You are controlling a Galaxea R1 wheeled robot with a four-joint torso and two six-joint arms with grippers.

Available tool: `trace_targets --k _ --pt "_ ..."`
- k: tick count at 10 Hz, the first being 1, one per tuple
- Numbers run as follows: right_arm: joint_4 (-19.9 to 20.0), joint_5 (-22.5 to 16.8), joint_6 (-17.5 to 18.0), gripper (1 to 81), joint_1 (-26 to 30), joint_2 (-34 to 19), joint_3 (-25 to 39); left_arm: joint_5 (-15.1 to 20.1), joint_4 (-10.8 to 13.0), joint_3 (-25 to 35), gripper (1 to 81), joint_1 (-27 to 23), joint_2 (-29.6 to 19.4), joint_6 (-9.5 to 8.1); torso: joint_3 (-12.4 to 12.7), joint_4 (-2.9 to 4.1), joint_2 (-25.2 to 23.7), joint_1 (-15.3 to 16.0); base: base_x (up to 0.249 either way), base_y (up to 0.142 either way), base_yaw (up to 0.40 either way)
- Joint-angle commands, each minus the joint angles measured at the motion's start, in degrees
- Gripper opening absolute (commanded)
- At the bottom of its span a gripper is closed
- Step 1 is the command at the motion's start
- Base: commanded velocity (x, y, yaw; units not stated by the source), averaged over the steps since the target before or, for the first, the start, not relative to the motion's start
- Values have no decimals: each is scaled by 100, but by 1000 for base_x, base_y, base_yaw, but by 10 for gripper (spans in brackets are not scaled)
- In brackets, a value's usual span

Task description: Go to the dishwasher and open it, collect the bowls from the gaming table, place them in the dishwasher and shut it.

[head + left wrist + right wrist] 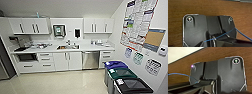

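Left claw: from my left wrist camera I see the robot's own dark plate over a brown wood-grain surface (pixel 205 7); I cannot tell whether this claw is released or clenched.
Right claw: my right wrist camera shows the same kind of dark plate over brown wood grain (pixel 220 53), with a pale floor (pixel 179 53) beyond its edge; again I cannot tell its state.
Dishwasher: the dishwasher (pixel 90 60) sits straight ahead of me in the head view, a brushed steel panel under the table (pixel 87 48), its door closed.
Neighbours: white cabinet doors (pixel 68 61) stand just to its left, white drawers (pixel 106 56) just to its right.
Sink: a sink (pixel 68 46) is set into the table, up and left of the dishwasher.
Wall: white upper cabinets (pixel 28 25) hang above, with a paper towel dispenser (pixel 59 30) between them.
Right side: three bins stand in a row along the right wall, lidded blue (pixel 115 65), green (pixel 123 73) and black (pixel 135 86), under posters (pixel 137 20).
Floor: a pale glossy kitchen floor (pixel 57 82) lies between me and the dishwasher.
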Motion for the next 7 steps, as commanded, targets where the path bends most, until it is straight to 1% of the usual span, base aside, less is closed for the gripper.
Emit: trace_targets --k 1,3,7 --pt "55 -293 -14 811 288 -90 91 287 53 57 811 -291 -81 28 0 0 -1 -2 233 0 0" --pt "55 -294 -14 811 288 -81 73 287 44 57 811 -291 -81 28 0 0 -1 2 196 0 0" --pt "46 -293 -22 811 279 -90 73 287 44 57 811 -291 -81 28 0 0 -1 2 155 0 0"
